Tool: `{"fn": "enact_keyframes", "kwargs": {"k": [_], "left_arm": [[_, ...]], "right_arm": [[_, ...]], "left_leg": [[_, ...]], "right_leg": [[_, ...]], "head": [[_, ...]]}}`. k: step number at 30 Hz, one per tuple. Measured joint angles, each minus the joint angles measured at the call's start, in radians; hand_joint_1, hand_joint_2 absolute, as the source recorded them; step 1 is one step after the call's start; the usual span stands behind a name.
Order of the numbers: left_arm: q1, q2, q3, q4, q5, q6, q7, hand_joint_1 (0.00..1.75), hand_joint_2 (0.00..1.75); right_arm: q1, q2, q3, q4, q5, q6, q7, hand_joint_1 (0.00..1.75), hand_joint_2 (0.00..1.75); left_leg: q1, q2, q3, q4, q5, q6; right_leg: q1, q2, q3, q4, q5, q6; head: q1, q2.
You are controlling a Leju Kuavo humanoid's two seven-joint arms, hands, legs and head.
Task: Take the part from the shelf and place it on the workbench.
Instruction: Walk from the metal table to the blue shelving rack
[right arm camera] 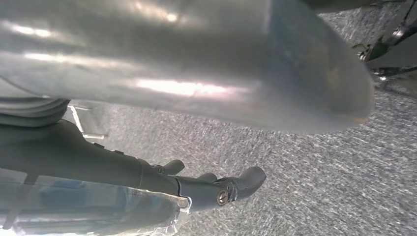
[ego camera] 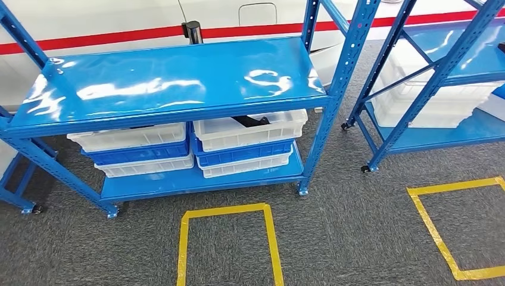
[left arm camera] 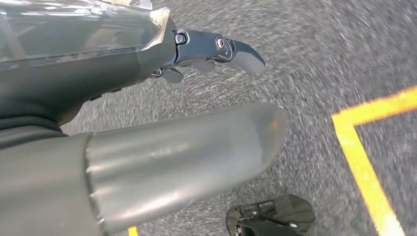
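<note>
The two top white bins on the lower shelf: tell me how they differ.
The left white bin shows only a sliver of something dark inside from here; the right white bin holds a dark part. The left white bin sits further back under the top shelf; the right one juts forward. Both rest on a blue bin stacked over another white one.

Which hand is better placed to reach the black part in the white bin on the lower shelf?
Probably the right hand. The black part lies in the right-hand white bin, behind the floor square. Both hands hang empty over carpet; the left hand is no nearer.
</note>
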Motion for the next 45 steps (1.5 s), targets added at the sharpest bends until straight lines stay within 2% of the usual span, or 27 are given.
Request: {"fn": "enact_keyframes", "kwargs": {"k": [1,2,3,5,6,8,11,12,14,18,22,45], "left_arm": [[0.002,0.0,0.0,0.0,0.001,0.0,-0.001,0.0,0.0],[0.003,0.0,0.0,0.0,0.002,0.0,-0.002,0.0,0.44],[0.003,0.001,0.0,0.0,0.004,-0.001,-0.003,0.0,0.87],[0.002,0.003,0.0,0.0,0.01,-0.007,-0.004,0.0,1.75],[0.002,0.003,0.001,0.0,0.014,-0.01,-0.005,0.0,1.75],[0.001,0.003,0.001,0.0,0.017,-0.014,-0.007,0.0,1.75],[0.001,0.0,0.001,0.0,0.018,-0.016,-0.016,0.0,1.75],[0.001,0.001,0.001,0.0,0.018,-0.017,-0.018,0.0,1.75],[0.001,0.003,-0.004,0.0,0.025,-0.02,-0.019,0.0,1.75],[0.016,0.011,-0.055,-0.007,0.1,-0.032,-0.001,0.0,0.0],[0.035,0.022,-0.12,-0.02,0.207,-0.04,0.018,0.0,0.0],[0.155,0.076,-0.571,-0.116,0.838,-0.097,0.132,0.0,0.0]], "right_arm": [[0.001,0.0,0.0,0.0,0.004,-0.002,-0.004,0.0,0.0],[0.002,0.001,0.0,0.0,0.006,-0.004,-0.005,0.0,0.0],[0.003,0.001,0.0,0.0,0.008,-0.006,-0.005,0.0,0.0],[0.003,0.002,0.0,0.0,0.014,-0.009,-0.003,0.0,0.0],[0.002,0.003,0.001,0.0,0.017,-0.012,-0.001,0.0,0.0],[0.0,0.002,0.002,0.0,0.021,-0.019,0.002,0.0,0.0],[0.002,0.0,0.002,0.0,0.02,-0.023,0.005,0.0,1.31],[0.002,0.0,0.002,0.0,0.018,-0.023,0.005,0.0,1.75],[0.002,0.0,0.003,0.0,0.01,-0.023,0.006,0.0,1.75],[0.013,-0.002,0.014,-0.004,-0.036,-0.016,0.006,0.0,0.0],[0.028,-0.006,0.028,-0.012,-0.093,-0.006,-0.002,0.0,0.0],[0.119,-0.037,0.149,-0.111,-0.431,0.059,-0.064,0.0,0.0]], "left_leg": [[0.0,-0.005,-0.026,0.052,-0.016,-0.001],[0.001,-0.007,-0.039,0.073,-0.012,-0.001],[0.002,-0.007,-0.032,0.051,0.014,0.0],[0.007,-0.009,0.021,-0.074,0.091,0.003],[0.008,-0.011,0.048,-0.138,0.12,0.004],[0.008,-0.014,0.073,-0.204,0.142,0.008],[-0.002,-0.014,0.07,-0.209,0.144,0.014],[-0.006,-0.014,0.07,-0.209,0.144,0.017],[-0.011,-0.014,0.069,-0.209,0.145,0.023],[-0.014,-0.014,0.067,-0.208,0.146,0.028],[-0.015,-0.014,0.063,-0.207,0.148,0.031],[-0.006,-0.014,0.062,-0.207,0.147,0.03]], "right_leg": [[0.001,0.009,-0.001,0.0,0.0,-0.001],[0.002,0.016,0.0,0.001,0.0,-0.001],[0.001,0.023,0.002,0.001,0.0,0.0],[0.001,0.033,0.005,0.002,0.0,0.001],[0.004,0.037,0.004,0.004,-0.001,0.004],[0.014,0.042,-0.003,0.009,-0.005,0.01],[0.02,0.044,-0.013,0.01,-0.008,0.014],[0.017,0.044,-0.013,0.01,-0.006,0.017],[0.014,0.044,-0.013,0.007,-0.003,0.022],[0.011,0.044,-0.01,0.004,0.0,0.029],[0.01,0.044,-0.01,0.004,0.003,0.033],[0.014,0.044,-0.015,0.004,0.003,0.032]], "head": [[0.0,0.0],[0.0,0.0],[0.0,0.0],[0.0,0.0],[0.0,0.0],[0.001,0.0],[0.002,0.0],[0.002,0.0],[0.002,0.0],[0.002,0.0],[0.002,0.0],[0.002,0.0]]}}
